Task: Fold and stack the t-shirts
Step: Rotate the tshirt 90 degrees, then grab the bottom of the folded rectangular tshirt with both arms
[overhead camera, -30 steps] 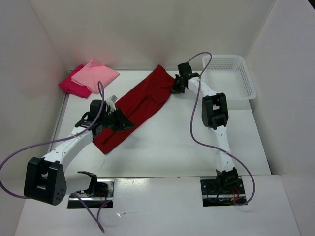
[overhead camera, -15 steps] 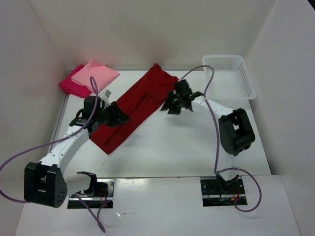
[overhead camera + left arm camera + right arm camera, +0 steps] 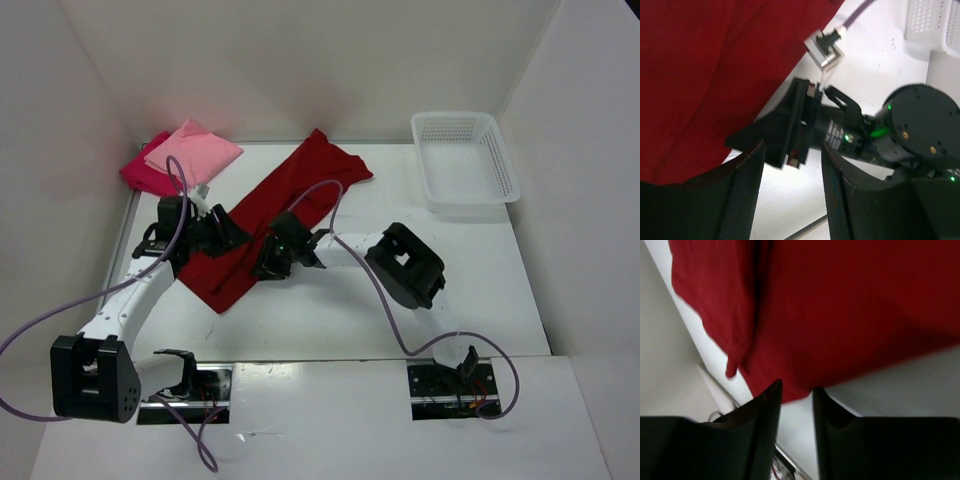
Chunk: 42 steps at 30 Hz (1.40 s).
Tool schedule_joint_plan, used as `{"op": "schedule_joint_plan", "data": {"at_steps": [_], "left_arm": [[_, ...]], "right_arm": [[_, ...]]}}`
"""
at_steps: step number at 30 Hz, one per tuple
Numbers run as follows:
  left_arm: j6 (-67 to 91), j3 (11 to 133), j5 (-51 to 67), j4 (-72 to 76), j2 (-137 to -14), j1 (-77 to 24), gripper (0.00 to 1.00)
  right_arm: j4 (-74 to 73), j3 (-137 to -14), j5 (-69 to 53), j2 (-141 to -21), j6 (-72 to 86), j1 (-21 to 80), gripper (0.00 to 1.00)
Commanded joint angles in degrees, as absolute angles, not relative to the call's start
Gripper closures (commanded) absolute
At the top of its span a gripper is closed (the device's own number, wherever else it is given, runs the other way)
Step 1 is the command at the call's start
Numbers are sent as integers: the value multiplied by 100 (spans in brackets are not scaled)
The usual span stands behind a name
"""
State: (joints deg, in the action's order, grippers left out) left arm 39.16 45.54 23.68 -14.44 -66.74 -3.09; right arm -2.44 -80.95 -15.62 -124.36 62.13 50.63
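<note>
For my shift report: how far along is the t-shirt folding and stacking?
Done: the light pink shirt lies folded on the magenta shirt. In hand: the dark red shirt is a long strip; left gripper and right gripper are open at its near end. Left: fold it shorter, stack it.

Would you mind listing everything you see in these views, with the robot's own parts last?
dark red t-shirt: one, dark red, a long diagonal strip across the table's middle
light pink t-shirt: one, light pink, folded, far left corner, on the magenta one
magenta t-shirt: one, bright magenta, far left corner, under the pink one
basket: one, white plastic lattice, far right corner
table: one, white
cables: two, purple, trailing from the arms
left hand: one, black, open, over the dark red t-shirt
right hand: one, black, open, at that shirt's near edge
</note>
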Motion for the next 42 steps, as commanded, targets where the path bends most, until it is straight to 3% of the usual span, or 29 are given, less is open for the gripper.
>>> {"op": "schedule_joint_plan", "data": {"at_steps": [1, 3, 4, 6, 11, 17, 18, 22, 23, 28, 35, 37, 38, 42], "left_arm": [[3849, 4395, 2460, -1328, -6469, -299, 44], [3850, 4395, 2461, -1327, -6416, -299, 44], [3850, 4395, 2461, -1327, -6416, -299, 44], [3850, 4395, 2461, -1327, -6364, -299, 44], [3788, 4395, 2461, -1327, -6433, -299, 44], [3788, 4280, 2461, -1388, -6556, -588, 46], [3788, 4280, 2461, -1458, -6618, -737, 48], [3840, 4219, 2110, -2029, -6768, -1229, 58], [3841, 4149, 1979, -2135, -6820, -1335, 62], [4297, 4017, 1828, -2768, -6820, -2108, 65], [5079, 3490, 1592, -3199, -7180, -2672, 65], [5142, 3489, 1590, -3042, -7233, -2672, 60], [5142, 3411, 1678, -2780, -7233, -2672, 52], [5142, 3244, 1898, -2549, -7365, -2672, 43]], "right_arm": [[-298, -8533, -1318, -12902, 6460, 5106, 66], [-552, -8797, -1266, -13113, 6329, 5106, 78], [-710, -8867, -1266, -13113, 6163, 5106, 91], [-800, -8694, -1204, -12877, 6039, 5054, 100], [-606, -6665, -1152, -11218, 5538, 4510, 100], [-1880, -4810, -1072, -8941, 4650, 3710, 100], [-1942, -4364, -1124, -8408, 4649, 3491, 99], [-2021, -3797, -1336, -7419, 4999, 3419, 50], [-2082, -3684, -1336, -7140, 5088, 3419, 47], [-2495, -2842, -1160, -5970, 5826, 3419, 45], [-2443, -1661, -1837, -4510, 6925, 3752, 48], [-2443, -1582, -1837, -4456, 6987, 3805, 48], [-2322, -1582, -1837, -4456, 7048, 3806, 48], [-1820, -1722, -1837, -4929, 6988, 3875, 48]]}}
